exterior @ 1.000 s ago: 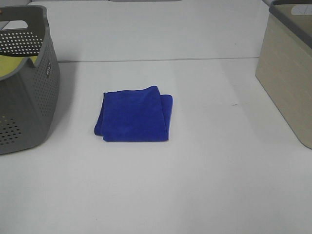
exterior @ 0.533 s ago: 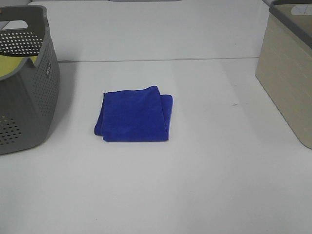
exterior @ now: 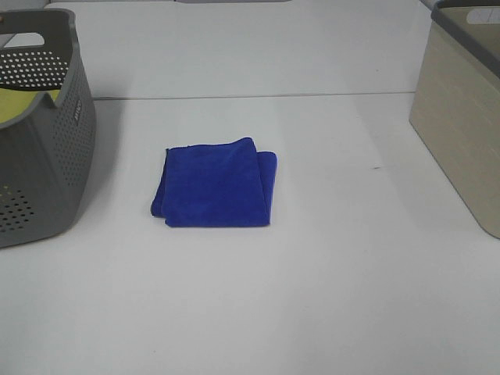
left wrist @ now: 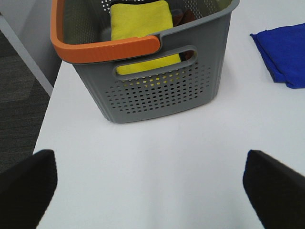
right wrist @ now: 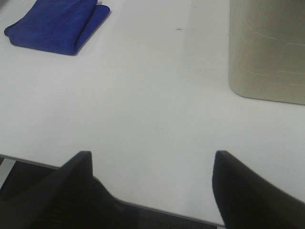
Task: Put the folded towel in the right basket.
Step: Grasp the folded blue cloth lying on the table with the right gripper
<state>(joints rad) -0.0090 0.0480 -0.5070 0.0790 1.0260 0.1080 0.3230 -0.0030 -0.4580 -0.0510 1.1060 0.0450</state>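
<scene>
The folded blue towel (exterior: 214, 183) lies flat on the white table (exterior: 328, 258), left of the middle in the exterior high view. It also shows in the left wrist view (left wrist: 283, 57) and in the right wrist view (right wrist: 57, 23). The right basket (exterior: 465, 109) is beige with a dark rim and stands at the table's right edge; its wall shows in the right wrist view (right wrist: 267, 47). Neither gripper shows in the exterior high view. My left gripper (left wrist: 152, 191) is open and empty. My right gripper (right wrist: 152, 191) is open and empty over the table's near edge.
A grey perforated basket (exterior: 39, 133) with an orange handle (left wrist: 105, 47) stands at the left and holds a yellow cloth (left wrist: 143, 24). The table's left edge (left wrist: 47, 109) drops to a dark floor beside that basket.
</scene>
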